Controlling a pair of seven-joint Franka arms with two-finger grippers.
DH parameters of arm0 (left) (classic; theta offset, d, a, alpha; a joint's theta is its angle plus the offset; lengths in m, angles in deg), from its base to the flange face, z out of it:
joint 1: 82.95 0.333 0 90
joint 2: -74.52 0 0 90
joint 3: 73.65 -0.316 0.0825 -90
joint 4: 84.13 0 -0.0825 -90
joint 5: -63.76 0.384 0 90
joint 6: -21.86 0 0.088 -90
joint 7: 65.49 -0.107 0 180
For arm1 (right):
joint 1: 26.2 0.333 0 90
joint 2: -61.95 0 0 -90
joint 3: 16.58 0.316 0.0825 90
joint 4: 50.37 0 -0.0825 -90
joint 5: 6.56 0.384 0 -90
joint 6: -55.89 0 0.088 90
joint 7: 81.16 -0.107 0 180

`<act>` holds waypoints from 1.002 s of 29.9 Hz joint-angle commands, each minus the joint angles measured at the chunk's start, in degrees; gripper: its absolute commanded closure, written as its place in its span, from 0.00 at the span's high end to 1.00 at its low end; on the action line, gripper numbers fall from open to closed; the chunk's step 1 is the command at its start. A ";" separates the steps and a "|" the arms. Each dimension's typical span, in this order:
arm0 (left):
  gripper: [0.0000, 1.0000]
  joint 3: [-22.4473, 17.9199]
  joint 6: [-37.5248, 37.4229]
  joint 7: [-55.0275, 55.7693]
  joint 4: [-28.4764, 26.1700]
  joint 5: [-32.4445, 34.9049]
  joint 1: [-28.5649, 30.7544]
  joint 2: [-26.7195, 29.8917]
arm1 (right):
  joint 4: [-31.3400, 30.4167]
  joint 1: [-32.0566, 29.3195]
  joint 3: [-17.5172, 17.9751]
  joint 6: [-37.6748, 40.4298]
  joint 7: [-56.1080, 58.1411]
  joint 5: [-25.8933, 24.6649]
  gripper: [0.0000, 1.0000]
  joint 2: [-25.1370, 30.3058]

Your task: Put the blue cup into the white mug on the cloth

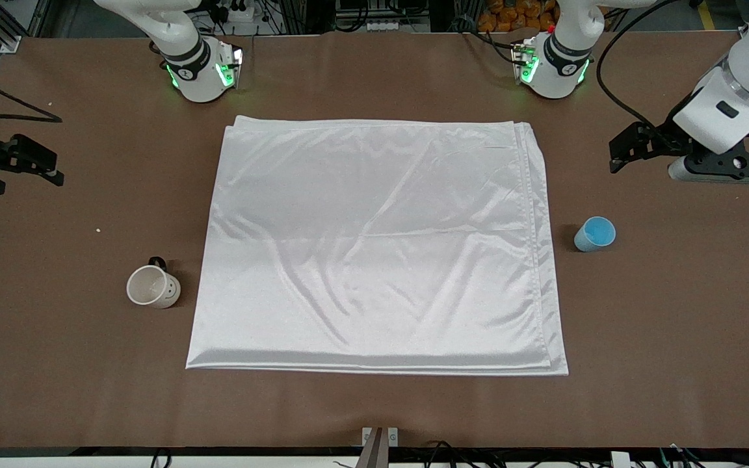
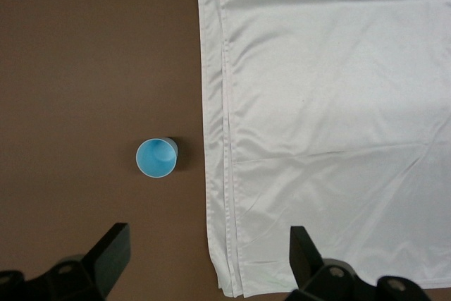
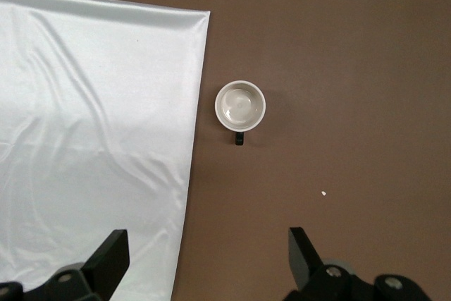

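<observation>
Cloth point(image 1: 378, 247) flat mid-bench point(image 1: 673, 325). White mug point(image 1: 153, 286) upright beside cloth toward right arm's end, nearer front camera than blue cup point(image 1: 595, 234). Blue cup upright beside cloth toward left arm's end. Both off cloth, well apart.

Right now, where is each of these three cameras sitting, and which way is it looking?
Front view: high across the table, facing both arm bases, over the cloth, white mug and blue cup; left gripper and right gripper hang open at the table's ends.
Left wrist view: on the left arm, looking straight down on the blue cup; its own fingers show.
Right wrist view: on the right arm, straight down on the white mug; its fingers show.
Shared: both wrist views catch a cloth edge.
</observation>
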 commanded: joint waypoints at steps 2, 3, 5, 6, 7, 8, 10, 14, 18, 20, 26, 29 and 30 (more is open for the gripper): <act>1.00 -0.01 0.24 0.80 -0.87 -0.83 0.49 0.79 | 0.15 0.28 -0.39 1.03 -1.38 0.84 1.00 0.64; 1.00 -0.01 0.24 0.80 -0.87 -0.83 0.49 0.71 | 0.15 0.28 -0.56 1.03 -1.38 0.84 1.00 0.64; 1.00 -0.01 0.16 0.80 -1.05 -0.74 0.41 0.62 | 0.15 0.28 -0.65 1.03 -1.38 0.84 1.00 0.64; 1.00 -0.01 0.16 0.80 -1.22 -0.74 0.41 0.62 | 0.15 0.28 -0.65 1.12 -1.38 0.84 1.00 0.64; 1.00 0.07 0.16 0.80 -1.31 -0.74 0.41 0.62 | 0.15 0.28 -0.74 1.29 -1.38 0.84 1.00 0.73; 1.00 0.16 0.16 0.80 -1.40 -0.83 0.41 0.62 | 0.06 0.19 -0.83 1.29 -1.38 0.84 1.00 0.73; 1.00 0.16 0.24 0.72 -2.01 -0.83 0.41 0.62 | -0.03 0.10 -0.92 1.20 -1.47 0.84 1.00 0.90; 1.00 0.07 0.77 0.63 -3.68 -0.74 0.41 0.62 | -0.55 0.10 -0.92 1.03 -1.47 0.84 1.00 0.90; 1.00 0.07 4.01 0.63 -7.54 -0.65 0.41 1.14 | -1.60 -0.16 -1.01 0.33 -1.47 0.84 1.00 0.73; 1.00 0.07 5.69 0.63 -9.83 -0.57 0.41 1.41 | -2.83 -0.60 -1.09 -0.63 -1.47 0.84 1.00 0.73; 1.00 -0.01 11.48 0.19 -17.38 -0.48 0.58 2.55 | -8.28 -1.92 -1.18 -5.73 -1.38 0.84 1.00 0.64; 1.00 -0.10 17.28 0.10 -23.09 -0.39 0.58 3.69 | -11.44 -2.62 -1.44 -9.50 -0.94 0.75 1.00 0.38; 1.00 -0.10 18.86 0.10 -24.76 -0.30 0.58 4.04 | -12.67 -2.89 -1.53 -10.91 -0.85 0.75 1.00 0.38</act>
